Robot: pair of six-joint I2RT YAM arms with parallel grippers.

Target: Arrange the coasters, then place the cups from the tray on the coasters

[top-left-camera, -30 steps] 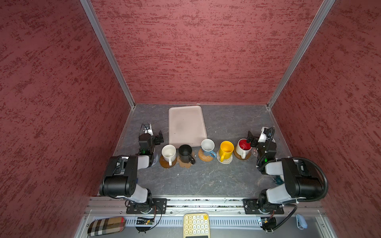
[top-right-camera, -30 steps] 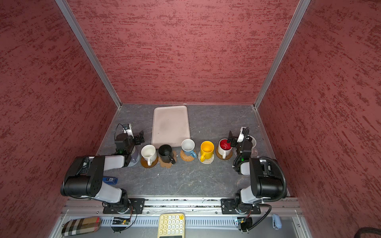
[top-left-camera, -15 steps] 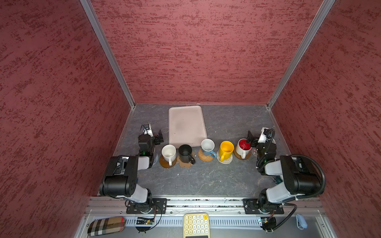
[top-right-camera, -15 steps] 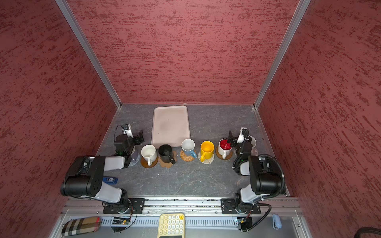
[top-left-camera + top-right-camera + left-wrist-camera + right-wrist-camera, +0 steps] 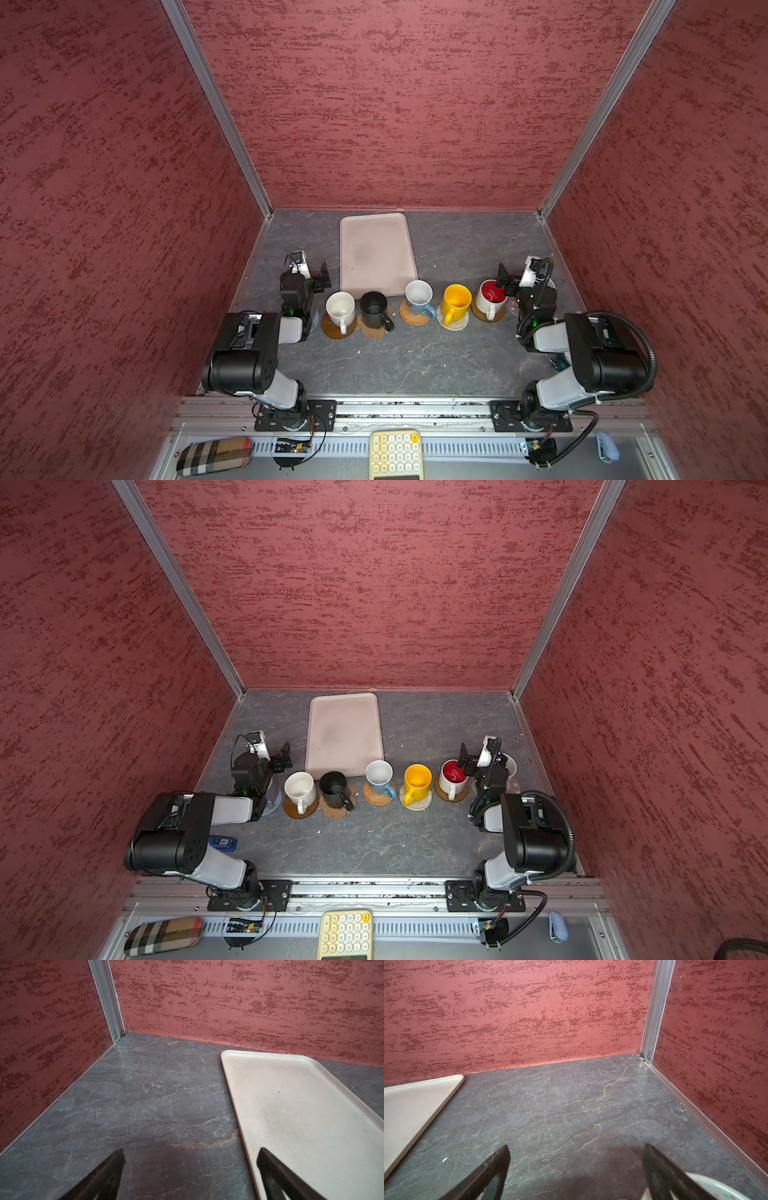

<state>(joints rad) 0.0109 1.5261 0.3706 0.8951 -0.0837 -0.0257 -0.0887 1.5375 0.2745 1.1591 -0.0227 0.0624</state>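
My left gripper (image 5: 191,1152) and right gripper (image 5: 576,1148) both hang spread wide, holding nothing, one toward each side of the table (image 5: 155,1105). The tray (image 5: 376,253) lies at the back middle, its long rim just beside my left gripper and well apart from my right, where bare tabletop runs to the walls (image 5: 529,1012). Five cups (image 5: 419,295) stand on coasters (image 5: 409,318) in a line level with the tray's near edge, the white one nearest my left gripper, the red-lined one nearest my right.

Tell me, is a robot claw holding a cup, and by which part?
No, nothing is held. The left claw and the right claw are both wide open and empty.
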